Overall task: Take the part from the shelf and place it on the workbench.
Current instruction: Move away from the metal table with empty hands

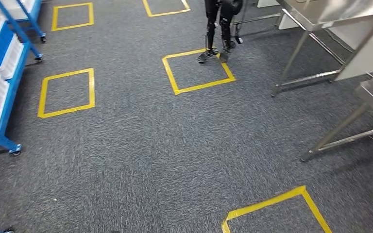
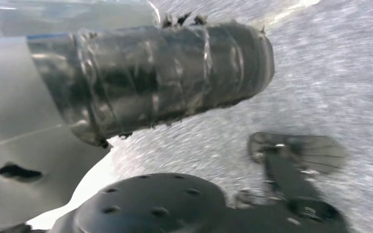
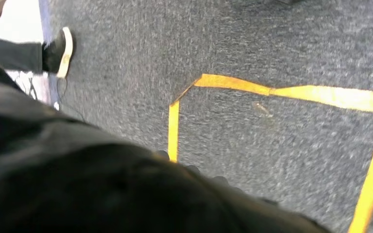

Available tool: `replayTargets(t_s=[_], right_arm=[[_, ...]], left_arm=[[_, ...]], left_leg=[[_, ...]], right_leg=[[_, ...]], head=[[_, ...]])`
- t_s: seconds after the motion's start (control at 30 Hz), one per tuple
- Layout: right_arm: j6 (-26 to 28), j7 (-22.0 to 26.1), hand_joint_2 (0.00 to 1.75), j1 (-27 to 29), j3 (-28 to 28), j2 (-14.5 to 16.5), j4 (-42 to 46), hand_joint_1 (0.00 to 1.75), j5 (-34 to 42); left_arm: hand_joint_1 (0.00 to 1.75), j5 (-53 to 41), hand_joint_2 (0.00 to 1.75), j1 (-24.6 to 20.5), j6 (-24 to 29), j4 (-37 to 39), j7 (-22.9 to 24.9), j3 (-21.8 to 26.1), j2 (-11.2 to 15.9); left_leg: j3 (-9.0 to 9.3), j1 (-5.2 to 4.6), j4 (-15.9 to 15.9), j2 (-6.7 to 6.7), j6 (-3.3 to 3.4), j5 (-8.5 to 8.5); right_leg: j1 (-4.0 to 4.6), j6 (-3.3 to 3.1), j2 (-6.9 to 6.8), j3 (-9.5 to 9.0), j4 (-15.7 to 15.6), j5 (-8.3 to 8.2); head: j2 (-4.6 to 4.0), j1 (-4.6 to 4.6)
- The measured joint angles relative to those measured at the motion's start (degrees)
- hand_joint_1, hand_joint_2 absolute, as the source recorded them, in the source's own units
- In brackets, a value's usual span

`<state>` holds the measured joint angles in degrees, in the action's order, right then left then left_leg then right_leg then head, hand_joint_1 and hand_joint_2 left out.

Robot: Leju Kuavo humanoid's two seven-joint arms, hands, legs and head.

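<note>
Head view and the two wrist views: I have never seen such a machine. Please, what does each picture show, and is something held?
This is a walking humanoid robot with two arms and hands. The head view looks down from its body at grey carpet with yellow tape squares, a blue shelf on the left and steel workbenches on the right. The left wrist view sits behind the left hand, whose fingers seem to wrap a dark taped cylinder, probably the part. The right wrist view hangs over the floor. There the right hand is a dark blur, so I cannot tell its state.
</note>
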<state>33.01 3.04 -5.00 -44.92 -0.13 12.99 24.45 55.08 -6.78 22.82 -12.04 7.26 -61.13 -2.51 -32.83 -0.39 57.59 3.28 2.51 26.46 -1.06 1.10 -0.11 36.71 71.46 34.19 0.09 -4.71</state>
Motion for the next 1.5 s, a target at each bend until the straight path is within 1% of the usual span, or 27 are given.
replayTargets(t_s=[0.03,0.1,0.17,0.23,0.3,0.37,0.43,0.47,0.5,0.57,0.6,0.63,0.7,0.77,0.83,0.9,0.97,1.0,1.03,1.07,1.13,1.2,1.27,1.33,1.4,1.47,1.5], right_arm=[[-0.36,0.02,0.0,0.02,0.01,0.05,-0.01,0.0,-0.25],[-0.88,0.16,0.0,0.04,0.03,0.15,-0.01,0.0,-0.47],[-1.31,0.52,0.0,-0.06,0.08,0.31,-0.01,0.0,-0.24],[-1.94,1.01,0.0,-0.16,0.22,0.59,0.01,0.0,0.26],[-2.76,1.57,0.0,-0.12,0.46,0.8,-0.02,0.0,1.23],[-3.73,2.3,0.0,0.05,0.97,0.82,-0.05,0.0,3.13],[-4.54,2.95,0.0,0.21,1.76,0.83,-0.05,0.0,4.98],[-4.72,3.11,0.0,0.24,2.15,0.84,-0.05,0.0,5.49],[-4.8,3.2,0.0,0.24,2.52,0.86,-0.05,0.0,5.73],[-4.89,3.27,0.0,0.2,3.2,0.95,-0.05,0.0,5.91],[-5.18,3.16,0.0,0.19,3.53,1.02,-0.05,0.0,6.04],[-5.58,2.98,0.0,0.17,3.83,1.08,-0.05,0.0,6.22],[-6.5,2.44,0.0,0.11,4.26,1.2,-0.05,0.0,6.47],[-6.79,2.15,0.0,-0.01,4.41,1.4,-0.04,0.0,6.11],[-6.64,2.32,0.0,-0.12,4.48,1.56,-0.02,0.0,5.99],[-6.34,2.69,0.0,-0.12,4.75,1.57,-0.01,0.0,6.73],[-5.71,2.82,0.0,0.06,5.06,1.6,-0.02,0.0,7.36],[-5.19,2.78,0.0,0.18,5.13,1.63,-0.03,0.0,7.25],[-4.53,2.73,0.0,0.24,5.15,1.67,-0.04,0.0,6.88],[-3.81,2.67,0.0,0.26,5.14,1.71,-0.04,0.0,6.24],[-2.28,2.64,0.0,0.27,5.03,1.82,-0.05,0.0,4.7],[-1.05,2.75,0.0,0.12,4.76,2.01,-0.05,0.0,3.5],[-0.47,2.87,0.0,-0.16,4.56,2.22,-0.03,0.0,2.98],[-0.3,2.94,0.0,-0.24,4.52,2.42,0.0,0.0,2.79],[-0.23,2.98,0.0,-0.11,4.37,2.54,0.01,0.0,2.71],[-0.21,2.99,0.0,0.05,4.15,2.58,0.01,0.0,2.7],[-0.2,2.99,0.0,0.08,4.04,2.58,0.01,0.0,2.7]], left_arm=[[0.0,0.03,0.0,0.08,0.0,0.0,0.94,0.0,-0.07],[0.0,0.5,0.0,0.09,0.26,-0.01,2.21,0.0,-0.19],[0.0,1.38,0.0,0.03,0.73,-0.02,3.04,0.0,-0.37],[0.0,1.64,0.0,0.15,1.0,-0.02,4.05,0.0,-0.52],[0.0,1.22,0.0,0.26,1.19,-0.03,4.86,0.0,-0.58],[0.0,1.03,0.0,0.14,1.34,-0.05,4.39,0.0,-0.61],[0.0,1.14,0.0,0.0,1.35,-0.06,3.36,0.0,-0.62],[0.0,1.19,0.0,0.0,1.34,-0.07,3.06,0.0,-0.62],[0.0,1.22,0.0,0.03,1.34,-0.07,2.91,0.0,-0.61],[0.0,1.23,0.0,0.12,1.29,-0.07,2.72,0.0,-0.56],[0.0,1.05,0.0,0.08,1.18,-0.07,2.34,0.0,-0.53],[0.0,0.8,0.0,-0.01,1.0,-0.07,1.77,0.0,-0.5],[0.0,0.08,0.0,-0.21,0.45,-0.07,0.42,-0.01,-0.45],[0.0,-0.62,0.0,-0.08,-0.2,-0.07,-0.19,-0.04,-0.39],[0.0,-1.3,0.0,0.1,-0.76,-0.07,-0.21,-0.09,-0.37],[0.0,-1.57,0.0,-0.02,-1.04,-0.07,-0.03,-0.13,-0.4],[0.0,-1.24,0.0,-0.2,-1.24,-0.07,0.13,-0.14,-0.46],[0.0,-0.96,0.0,-0.2,-1.41,-0.07,0.17,-0.15,-0.48],[0.0,-0.69,0.0,-0.15,-1.64,-0.07,0.18,-0.15,-0.49],[0.0,-0.52,0.0,-0.07,-1.99,-0.07,0.2,-0.15,-0.49],[0.0,-0.48,0.0,-0.04,-3.06,-0.07,0.4,-0.19,-0.49],[0.0,-0.81,0.0,-0.06,-4.14,-0.07,0.69,-0.31,-0.49],[0.0,-1.1,0.0,0.15,-4.72,-0.07,0.85,-0.44,-0.48],[0.0,-1.17,0.0,0.35,-4.88,-0.07,0.91,-0.51,-0.45],[0.0,-1.18,0.0,0.23,-4.93,-0.07,0.94,-0.57,-0.45],[0.0,-1.18,0.0,0.1,-4.99,-0.07,0.93,-0.63,-0.48],[0.0,-1.18,0.0,0.14,-5.01,-0.07,0.93,-0.67,-0.49]], left_leg=[[-0.02,0.04,0.36,0.87,-0.13,0.2],[-0.41,0.08,1.17,2.29,-0.59,0.62],[-0.95,0.17,1.56,3.32,-1.22,0.73],[-1.27,0.34,1.53,4.17,-1.86,0.63],[-2.15,0.23,3.15,2.03,-2.45,1.53],[-5.1,0.28,9.03,-1.52,-2.99,4.42],[-8.79,0.54,15.81,-2.69,-3.36,6.91],[-9.58,0.59,17.06,-2.83,-3.42,6.82],[-9.31,0.59,16.3,-2.93,-3.39,5.75],[-6.0,0.49,9.79,-3.59,-2.97,1.86],[-4.1,0.19,6.14,-4.63,-2.58,0.62],[-2.66,-0.13,3.39,-5.48,-2.17,-0.16],[-1.75,-0.73,1.4,-6.21,-1.48,-0.02],[-1.51,-0.57,0.72,-5.04,-0.94,-0.27],[-0.57,-0.19,-0.58,-4.0,-0.37,-0.76],[0.04,-0.05,-1.22,-2.97,0.04,-1.05],[0.06,-0.09,-1.14,-1.56,0.22,-1.03],[0.08,-0.09,-1.01,-0.72,0.23,-0.95],[0.1,-0.06,-0.8,0.21,0.16,-0.83],[0.11,-0.01,-0.5,1.08,0.04,-0.64],[-0.22,0.04,0.42,2.63,-0.42,-0.13],[-0.8,0.1,1.0,3.79,-1.04,0.15],[-1.22,0.24,1.02,4.4,-1.72,0.14],[-2.12,0.17,2.69,1.85,-2.32,1.16],[-5.01,0.17,8.48,-1.62,-2.81,4.14],[-8.75,0.46,15.37,-2.57,-3.18,6.72],[-9.64,0.57,16.85,-2.72,-3.28,6.74]], right_leg=[[-0.07,-0.07,0.54,-1.2,-3.45,-2.25],[-0.28,-0.23,3.07,-3.4,-9.25,-4.66],[-0.24,-0.53,4.55,-3.95,-10.79,-4.63],[-0.15,-1.15,3.41,-4.31,-11.1,-4.84],[-0.27,-1.89,2.04,-4.88,-11.53,-5.0],[-0.15,-2.41,0.48,-5.11,-11.76,-5.0],[0.05,-2.64,-1.18,-5.17,-11.76,-4.82],[0.1,-2.67,-1.95,-5.24,-11.76,-4.7],[0.12,-2.66,-2.62,-5.37,-11.76,-4.55],[0.14,-2.55,-3.8,-5.81,-11.77,-4.23],[0.23,-2.39,-4.33,-6.04,-11.81,-4.04],[0.32,-2.17,-4.84,-6.23,-11.85,-3.87],[0.43,-1.6,-5.81,-6.54,-12.11,-3.67],[0.4,-0.96,-6.44,-7.08,-12.58,-3.5],[0.39,-0.45,-4.53,-6.93,-11.26,-2.19],[0.34,-0.29,-1.52,-4.33,-5.51,0.81],[0.34,-0.22,-0.42,-0.65,1.06,2.83],[0.28,-0.16,-0.27,0.31,2.1,2.33],[0.17,-0.1,-0.12,0.33,1.05,0.74],[0.0,-0.06,0.28,-0.61,-1.94,-1.59],[-0.42,-0.12,2.55,-2.96,-8.52,-4.92],[-0.42,-0.41,3.92,-3.88,-11.16,-5.36],[-0.24,-1.06,2.91,-4.26,-11.52,-5.46],[-0.26,-1.85,1.7,-4.81,-11.97,-5.68],[-0.14,-2.37,0.2,-5.05,-12.19,-5.62],[0.05,-2.59,-1.53,-5.15,-12.18,-5.36],[0.09,-2.61,-2.34,-5.24,-12.18,-5.2]], head=[[0.0,0.01],[0.0,0.06],[0.0,0.09],[0.0,0.12],[0.0,-0.22],[0.0,-0.66],[0.0,-0.75],[0.0,-0.75],[0.0,-0.76],[0.0,-0.78],[0.0,-0.77],[0.0,-0.75],[0.0,-0.72],[0.0,-0.72],[0.0,-0.47],[0.0,-0.12],[0.0,-0.03],[0.0,-0.03],[0.0,-0.02],[0.0,-0.02],[0.0,0.03],[0.0,0.16],[0.0,0.22],[0.0,0.01],[0.0,-0.26],[0.0,-0.34],[0.0,-0.34]])
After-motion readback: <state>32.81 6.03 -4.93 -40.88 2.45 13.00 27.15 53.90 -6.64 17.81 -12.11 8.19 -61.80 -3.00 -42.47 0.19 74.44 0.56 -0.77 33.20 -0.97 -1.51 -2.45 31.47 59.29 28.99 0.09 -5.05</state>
